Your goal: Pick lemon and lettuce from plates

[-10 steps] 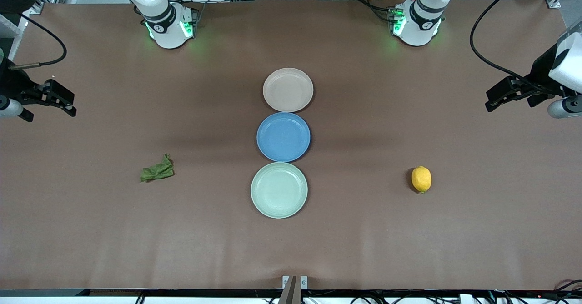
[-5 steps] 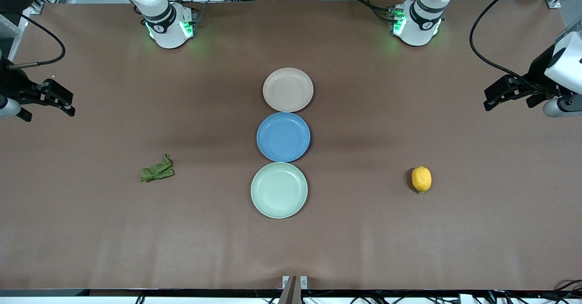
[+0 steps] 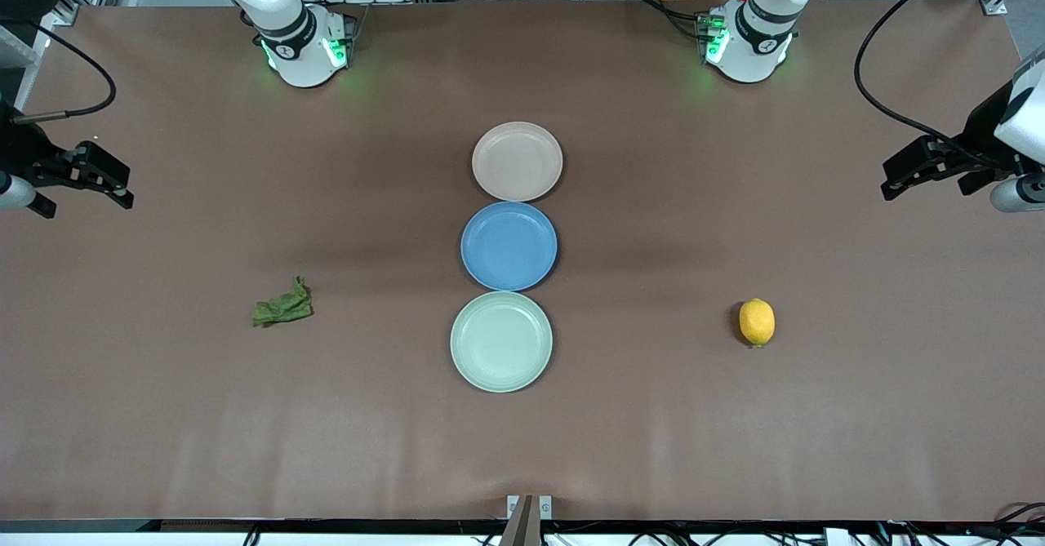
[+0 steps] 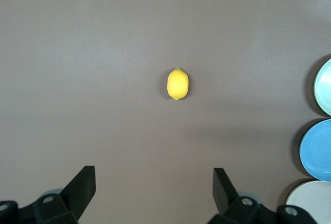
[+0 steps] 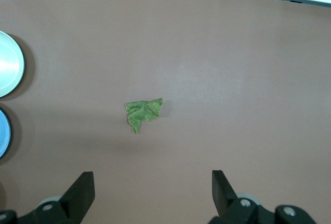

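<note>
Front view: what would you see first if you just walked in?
Three plates in a row down the middle: pink plate nearest the robots, blue plate next, green plate nearest the camera, all empty. A lemon lies on the table toward the left arm's end, and lettuce toward the right arm's end.

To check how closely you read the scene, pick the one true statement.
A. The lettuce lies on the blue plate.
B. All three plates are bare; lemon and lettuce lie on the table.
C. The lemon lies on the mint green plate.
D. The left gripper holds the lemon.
B: the beige-pink plate, blue plate and mint green plate hold nothing, while the lemon and the lettuce rest on the table.
</note>
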You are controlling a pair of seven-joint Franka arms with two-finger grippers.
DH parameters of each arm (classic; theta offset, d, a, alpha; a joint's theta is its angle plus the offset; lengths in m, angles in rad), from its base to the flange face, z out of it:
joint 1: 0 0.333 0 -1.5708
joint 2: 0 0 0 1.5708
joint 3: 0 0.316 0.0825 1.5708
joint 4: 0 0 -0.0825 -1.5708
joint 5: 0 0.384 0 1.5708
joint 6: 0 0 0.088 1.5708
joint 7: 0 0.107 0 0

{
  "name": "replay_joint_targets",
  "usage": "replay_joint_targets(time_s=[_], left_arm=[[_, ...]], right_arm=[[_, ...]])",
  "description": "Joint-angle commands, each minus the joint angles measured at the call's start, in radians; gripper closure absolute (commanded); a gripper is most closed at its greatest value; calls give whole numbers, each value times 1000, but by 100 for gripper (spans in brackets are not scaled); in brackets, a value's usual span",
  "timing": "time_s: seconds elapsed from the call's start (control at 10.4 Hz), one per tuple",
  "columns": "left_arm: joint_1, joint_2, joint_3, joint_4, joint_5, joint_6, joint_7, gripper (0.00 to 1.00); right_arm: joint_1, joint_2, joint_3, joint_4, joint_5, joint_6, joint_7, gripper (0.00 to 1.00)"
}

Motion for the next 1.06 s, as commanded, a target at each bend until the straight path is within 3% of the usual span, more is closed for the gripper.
replay_joint_targets(time_s=[0.0, 0.77, 0.96], left_arm=[[-6, -18, 15, -16, -26, -7, 26, 0], [-6, -16, 15, -16, -26, -7, 28, 0], [-4, -15, 14, -16, -24, -7, 26, 0]], right_arm=[[7, -15, -4, 4, -7, -12, 18, 0], [4, -10, -4, 71, -6, -23, 18, 0], [9, -9, -3, 107, -1, -90, 50, 0]])
